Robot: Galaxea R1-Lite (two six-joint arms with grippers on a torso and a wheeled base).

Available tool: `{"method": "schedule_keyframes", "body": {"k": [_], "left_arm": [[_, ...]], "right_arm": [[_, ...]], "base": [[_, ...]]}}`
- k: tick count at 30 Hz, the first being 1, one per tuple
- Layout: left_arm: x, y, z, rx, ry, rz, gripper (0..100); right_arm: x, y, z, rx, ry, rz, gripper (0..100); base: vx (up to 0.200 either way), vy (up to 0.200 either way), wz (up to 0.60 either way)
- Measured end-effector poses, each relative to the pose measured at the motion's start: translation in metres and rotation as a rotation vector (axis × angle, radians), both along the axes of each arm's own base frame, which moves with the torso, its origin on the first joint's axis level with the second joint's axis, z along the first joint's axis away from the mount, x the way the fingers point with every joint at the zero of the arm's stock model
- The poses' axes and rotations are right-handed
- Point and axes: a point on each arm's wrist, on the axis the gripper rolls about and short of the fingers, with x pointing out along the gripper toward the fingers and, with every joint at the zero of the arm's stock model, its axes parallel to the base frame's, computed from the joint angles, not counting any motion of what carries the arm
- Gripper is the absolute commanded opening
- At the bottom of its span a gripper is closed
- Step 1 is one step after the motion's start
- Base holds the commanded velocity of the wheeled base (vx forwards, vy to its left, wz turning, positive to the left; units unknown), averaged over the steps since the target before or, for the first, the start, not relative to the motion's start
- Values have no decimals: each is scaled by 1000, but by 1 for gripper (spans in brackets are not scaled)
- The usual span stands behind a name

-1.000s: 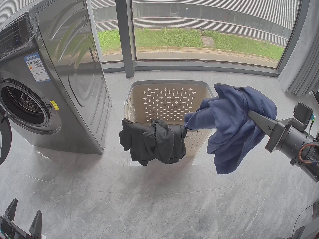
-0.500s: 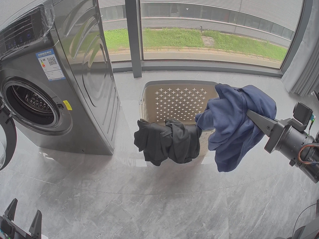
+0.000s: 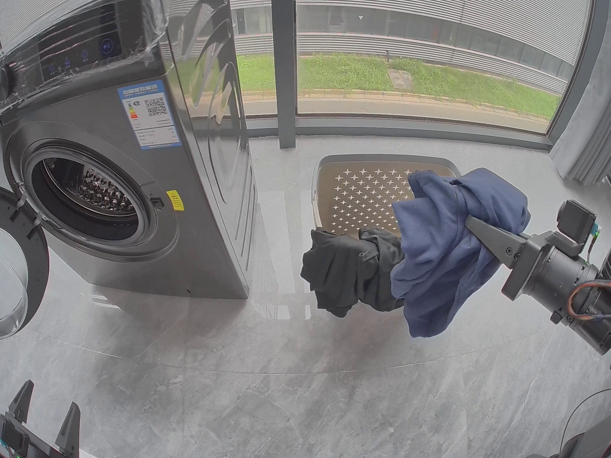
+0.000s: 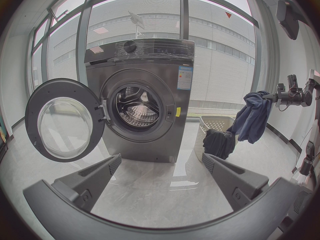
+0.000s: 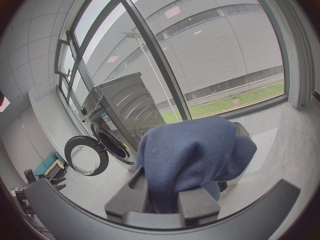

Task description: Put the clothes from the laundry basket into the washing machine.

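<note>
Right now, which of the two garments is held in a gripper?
The blue garment, clamped in the right gripper and hanging free; the black garment just drapes over the rim of the basket.

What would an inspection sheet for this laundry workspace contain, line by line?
Surface: glossy grey floor.
Job's things: washing machine with its door swung open; basket beside it; black garment draped over the basket's near rim; blue garment held up in the air.
Clutter: small things by a far wall, too small to tell.
End effectors: right end effector shut on the blue garment; left end effector open, holding nothing.
Cables: wire looped at the right wrist.
Surroundings: large window with grass outside; curtain.
</note>
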Motion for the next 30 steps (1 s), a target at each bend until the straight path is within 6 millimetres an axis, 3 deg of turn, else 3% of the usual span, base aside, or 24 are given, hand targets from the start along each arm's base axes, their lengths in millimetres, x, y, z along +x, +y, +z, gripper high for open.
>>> {"method": "schedule_keyframes", "body": {"k": [21, 30], "left_arm": [[0, 0, 0, 0, 0, 0, 100], [0, 0, 0, 0, 0, 0, 100]], "right_arm": [[0, 6, -3, 40, 41, 28, 0], [0, 6, -5, 36, 46, 30, 0]], "base": [[0, 200, 0], [0, 0, 0]]}}
